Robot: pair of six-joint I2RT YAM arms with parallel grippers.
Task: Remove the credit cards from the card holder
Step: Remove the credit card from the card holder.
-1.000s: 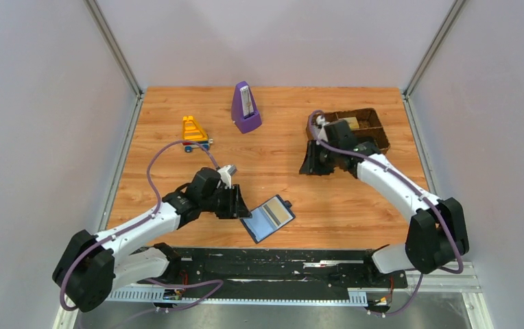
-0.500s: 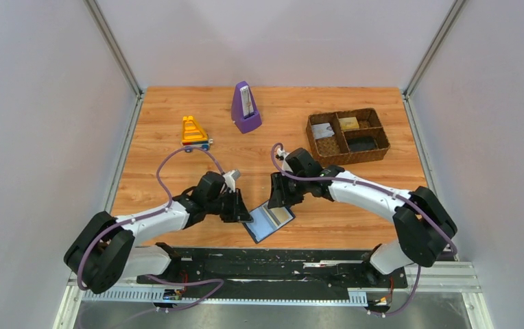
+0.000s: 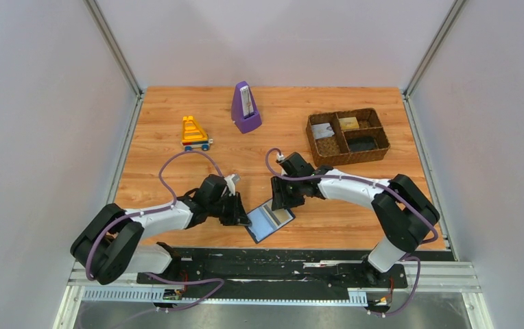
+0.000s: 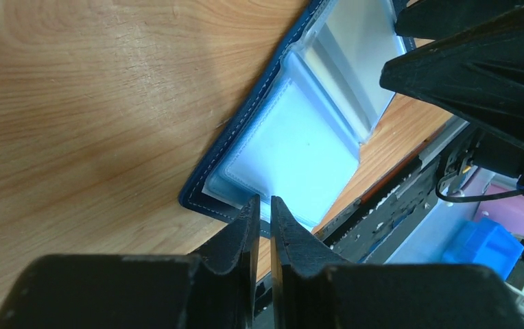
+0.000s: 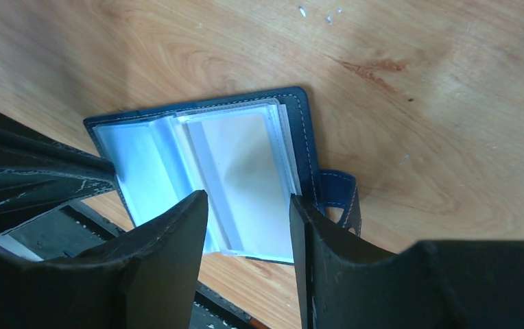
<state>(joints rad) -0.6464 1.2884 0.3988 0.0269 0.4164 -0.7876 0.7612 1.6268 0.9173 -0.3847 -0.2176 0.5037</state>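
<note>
The card holder lies open near the table's front edge, dark cover down and pale blue sleeve pages up. A grey credit card sits in the right-hand sleeve and also appears as the credit card in the left wrist view. My left gripper is shut, and the left gripper has its tips on the card holder at the stitched border. My right gripper hovers over the far half. The right gripper is open, its jaws on either side of the sleeve stack of the card holder, gripping nothing.
A brown woven basket stands at the back right with a whitish card, a gold-tan card and a dark flat thing. A purple metronome and a yellow toy stand at the back. A black rail runs along the front.
My right arm swung from the basket to the card holder and its jaws opened wider. My left gripper closed and slid onto the holder's left edge.
</note>
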